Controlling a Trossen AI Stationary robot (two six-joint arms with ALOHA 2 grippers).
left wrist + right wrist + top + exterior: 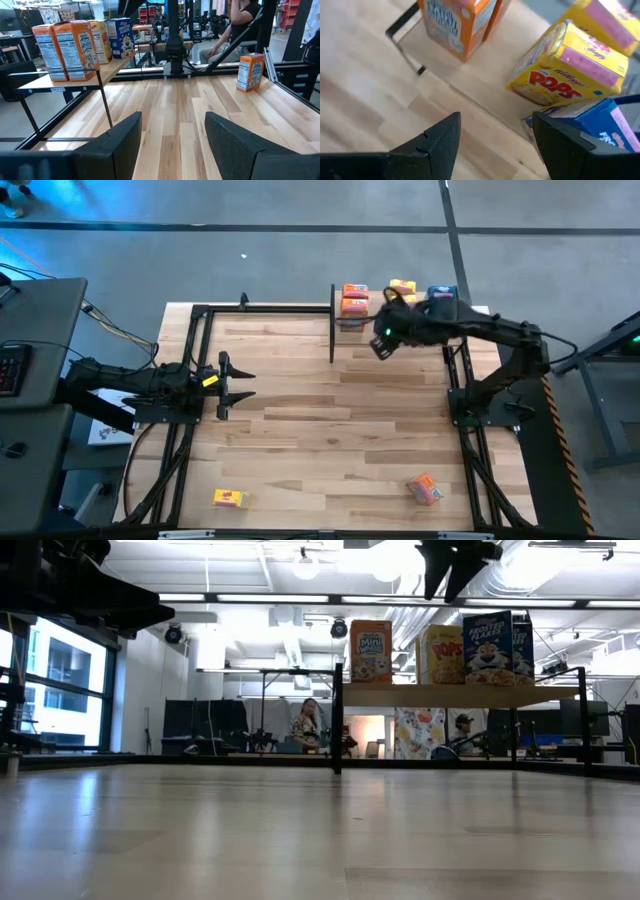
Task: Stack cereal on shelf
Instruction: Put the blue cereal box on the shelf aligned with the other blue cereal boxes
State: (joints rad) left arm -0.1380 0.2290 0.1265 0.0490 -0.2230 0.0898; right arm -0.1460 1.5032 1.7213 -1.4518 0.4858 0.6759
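The shelf stands at the table's far edge, right of the middle. Cereal boxes stand upright on it: orange ones toward its left end, two yellow ones, and blue ones toward the right. My right gripper is open and empty, hovering above the shelf near a yellow box and a blue box; it also shows in the high view. My left gripper is open and empty over the table's left part. A yellow box and an orange box are on the table near its front edge.
Black metal frame rails run along the table's left and right sides. The shelf's black upright stands at its left end. People sit in the room beyond the table. Bare tabletop lies between the arms.
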